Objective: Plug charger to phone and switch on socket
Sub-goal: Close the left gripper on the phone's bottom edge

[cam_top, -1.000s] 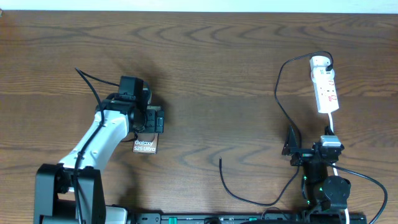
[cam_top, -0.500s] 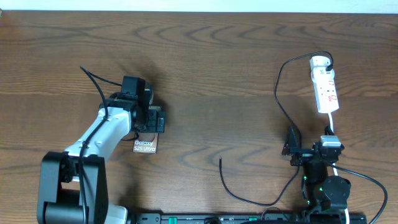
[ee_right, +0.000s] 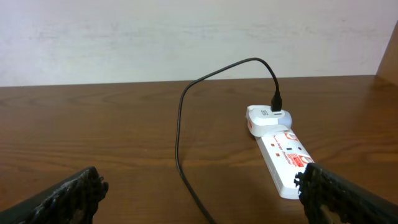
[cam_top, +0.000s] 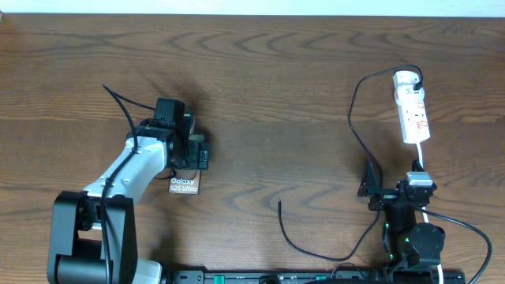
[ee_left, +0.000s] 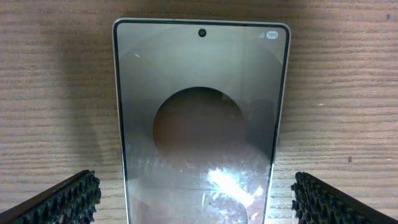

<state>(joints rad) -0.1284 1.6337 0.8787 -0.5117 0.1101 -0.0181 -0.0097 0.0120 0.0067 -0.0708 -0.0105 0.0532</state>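
Note:
The phone (cam_top: 183, 186) lies flat on the table, its "Galaxy S25 Ultra" lettering showing below my left gripper (cam_top: 188, 162). In the left wrist view the phone (ee_left: 200, 93) fills the middle. My left gripper (ee_left: 196, 202) is open, with one finger on each side of the phone and a gap at both sides. The white socket strip (cam_top: 413, 110) lies at the far right. The black charger cable (cam_top: 353, 118) runs from the strip's top end past my right gripper to its free tip (cam_top: 280, 203). My right gripper (cam_top: 392, 189) is open and empty; in its wrist view (ee_right: 205, 196) it faces the socket (ee_right: 283, 155) and cable (ee_right: 180, 124).
The socket's white cord (cam_top: 422, 162) runs down to the right arm's base. A white wall (ee_right: 186, 37) stands behind the table's far edge. Bare wooden table (cam_top: 276, 102) lies between the two arms.
The left arm's elbow has shifted slightly while its gripper stays over the phone. The right arm, cable and socket have not moved.

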